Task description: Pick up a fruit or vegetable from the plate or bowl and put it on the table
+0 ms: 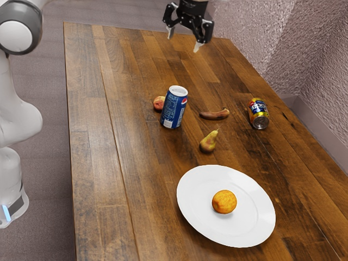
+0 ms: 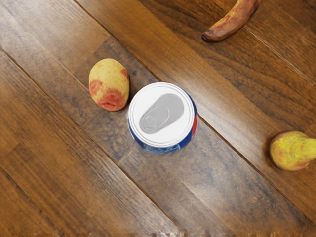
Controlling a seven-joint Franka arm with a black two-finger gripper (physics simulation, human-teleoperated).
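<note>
Open gripper (image 1: 183, 42) high over the blue can (image 1: 174, 109); orange (image 1: 224, 202) well apart, on the near plate (image 1: 190, 190).
Between can and plate lies a pear (image 1: 207, 142).

Plate (image 1: 250, 217) white; orange (image 1: 224, 202) mottled golden-orange. Tall can (image 1: 174, 109) blue, red patch, white lid; short can (image 1: 258, 111) yellow and blue. Pear (image 1: 207, 143) yellow-green. Banana (image 2: 231, 22) brown. Oval fruit (image 2: 109, 85) yellow, blotched red. Table (image 1: 125, 163) brown, wood-grained.

It is an indoor room, though whether home or workplace cannot be told: a plank table (image 1: 92, 190) with a plate (image 1: 187, 193) and cans (image 1: 173, 111) stands on a grey floor (image 1: 53, 163), a rough, pale wall (image 1: 304, 49) at the exterior view's right.
</note>
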